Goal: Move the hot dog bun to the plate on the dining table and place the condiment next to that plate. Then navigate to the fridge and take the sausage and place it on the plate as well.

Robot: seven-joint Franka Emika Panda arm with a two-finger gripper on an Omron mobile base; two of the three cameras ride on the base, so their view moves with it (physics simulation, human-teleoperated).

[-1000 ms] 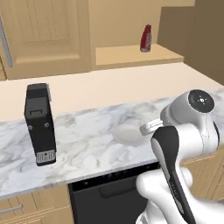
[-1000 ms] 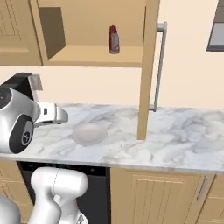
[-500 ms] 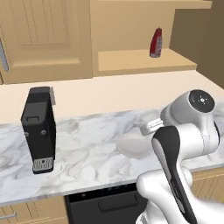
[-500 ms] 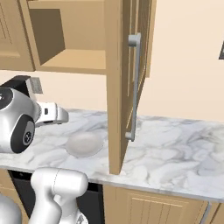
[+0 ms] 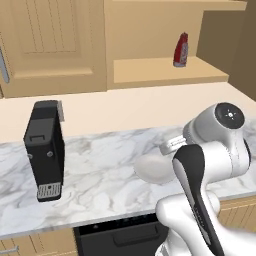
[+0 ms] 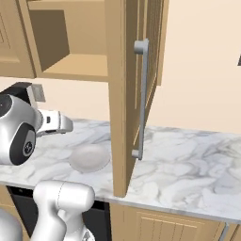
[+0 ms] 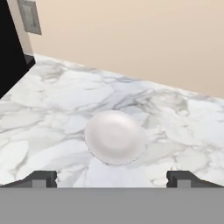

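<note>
Gripper: we see our gripper (image 7: 112, 178) with its jaws spread wide and nothing between them, hanging above the bench (image 7: 52, 113).
Condiment: the dark red bottle (image 5: 181, 50) stands upright on the open wooden shelf (image 5: 165, 72) above the bench, well apart from our arm.
White plate: a small white plate (image 7: 114, 137) lies flat on the marble, just ahead of our fingertips (image 7: 43, 178); we also see it beside the arm from the left base (image 5: 152, 169) and the right base (image 6: 89, 157).
Coffee machine: the black machine (image 5: 46, 150) stands on the bench's left part.
Cupboard door: a wooden door (image 6: 127, 89) with a grey handle stands open, edge-on to our right base view.
</note>
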